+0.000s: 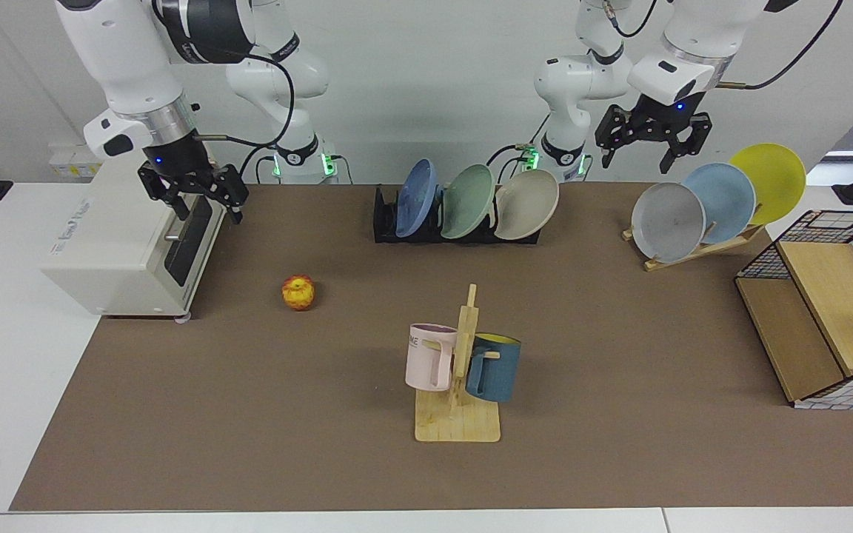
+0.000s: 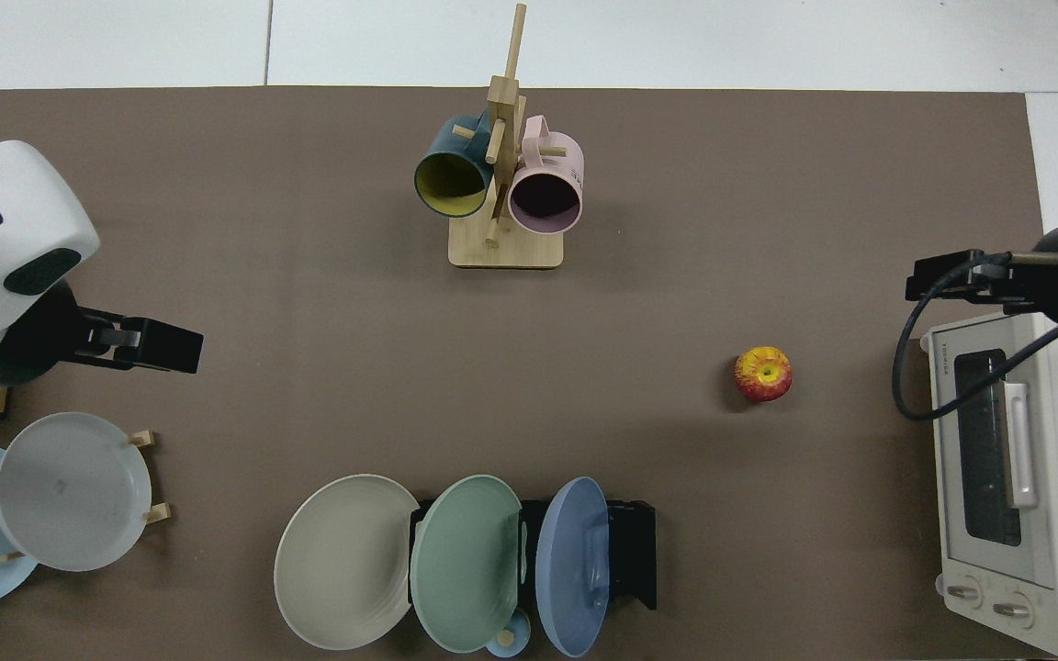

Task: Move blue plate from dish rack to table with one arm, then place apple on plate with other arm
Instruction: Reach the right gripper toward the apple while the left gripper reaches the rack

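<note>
**Both pincers up, plate in rack**

Nearest the camera stands the mug tree (image 1: pixel 457 377), a pink mug (image 1: pixel 429 356) and a dark blue mug (image 1: pixel 493 367) hung on it, well forward of both my pincers and between them.

Farther back the apple (image 1: pixel 298 292) lies on the table (image 1: pixel 249 414), slightly behind my right pincer (image 1: pixel 203 205) and well toward the table's middle, touching nothing.

My right pincer hangs in the air at the front corner of the toaster oven (image 1: pixel 130 244), fingers spread wide and holding nothing. From above it shows at the oven's top edge (image 2: pixel 938 277).

At the far edge the rack (image 1: pixel 386 222) holds the blue plate (image 1: pixel 415 197) on edge, in the slot nearest my right pincer, with the green plate (image 1: pixel 467 200) and beige plate (image 1: pixel 526 203) beside it.

My left pincer (image 1: pixel 637 158) waits high above the table, fingers wide and empty, just beside the wooden stand (image 1: pixel 693 252) with its grey, pale blue and yellow plates
</note>
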{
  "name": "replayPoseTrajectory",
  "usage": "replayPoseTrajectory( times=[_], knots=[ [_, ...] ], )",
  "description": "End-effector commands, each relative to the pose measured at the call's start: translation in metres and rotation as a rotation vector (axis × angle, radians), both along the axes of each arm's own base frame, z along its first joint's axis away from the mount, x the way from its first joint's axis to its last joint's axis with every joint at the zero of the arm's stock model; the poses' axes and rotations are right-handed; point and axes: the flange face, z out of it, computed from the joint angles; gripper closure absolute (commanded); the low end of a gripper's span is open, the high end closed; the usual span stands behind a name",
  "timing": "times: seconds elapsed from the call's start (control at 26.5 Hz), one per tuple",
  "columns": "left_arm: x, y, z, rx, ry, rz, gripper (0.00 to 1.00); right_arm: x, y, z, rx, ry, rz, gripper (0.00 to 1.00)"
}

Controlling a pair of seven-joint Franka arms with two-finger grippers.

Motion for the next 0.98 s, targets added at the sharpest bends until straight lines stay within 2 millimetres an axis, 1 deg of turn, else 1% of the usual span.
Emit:
replayPoseTrajectory(
  times=[0.0, 0.08, 0.11, 0.26, 0.34, 0.42, 0.45, 0.49, 0.57, 0.68, 0.75, 0.87, 0.94],
  knots=[
    [-0.005, 0.001, -0.001, 0.009, 0.011, 0.013, 0.0, 0.001, 0.024, -0.048, -0.027, 0.015, 0.008, 0.0],
    [-0.006, 0.002, 0.0, 0.009, 0.01, 0.016, 0.0, 0.004, 0.04, -0.067, -0.026, 0.015, 0.0, 0.0],
    [-0.007, 0.001, 0.0, 0.01, 0.011, 0.014, 0.0, 0.007, 0.044, -0.079, -0.026, 0.023, -0.009, 0.0],
    [-0.009, -0.002, -0.001, 0.01, 0.013, 0.01, 0.0, 0.017, 0.055, -0.118, -0.032, 0.048, -0.008, 0.0],
    [-0.012, -0.004, -0.003, 0.011, 0.018, 0.007, 0.0, 0.019, 0.059, -0.136, -0.034, 0.062, -0.007, 0.0],
    [-0.017, -0.011, -0.006, 0.011, 0.021, -0.006, 0.0, 0.018, 0.067, -0.154, -0.035, 0.07, -0.005, 0.0],
    [-0.02, -0.015, -0.006, 0.002, 0.019, -0.011, 0.0, 0.015, 0.07, -0.168, -0.034, 0.07, -0.008, 0.0],
    [-0.023, -0.015, -0.004, 0.003, 0.021, -0.01, 0.0, 0.013, 0.069, -0.177, -0.034, 0.062, -0.013, 0.0],
    [-0.03, -0.02, -0.008, 0.008, 0.033, -0.003, 0.0, 0.01, 0.069, -0.195, -0.031, 0.05, -0.021, 0.0],
    [-0.044, -0.046, -0.012, -0.024, 0.044, -0.009, 0.0, 0.01, 0.069, -0.22, -0.032, 0.056, -0.021, 0.0],
    [-0.054, -0.056, -0.014, -0.051, 0.054, -0.016, 0.0, 0.012, 0.069, -0.232, -0.033, 0.068, -0.027, 0.0],
    [-0.073, -0.086, -0.018, -0.087, 0.045, -0.058, 0.0, 0.011, 0.069, -0.249, -0.036, 0.09, -0.036, 0.0],
    [-0.084, -0.095, -0.024, -0.093, 0.038, -0.043, 0.0, 0.01, 0.07, -0.254, -0.034, 0.076, -0.044, 0.0]
  ],
)
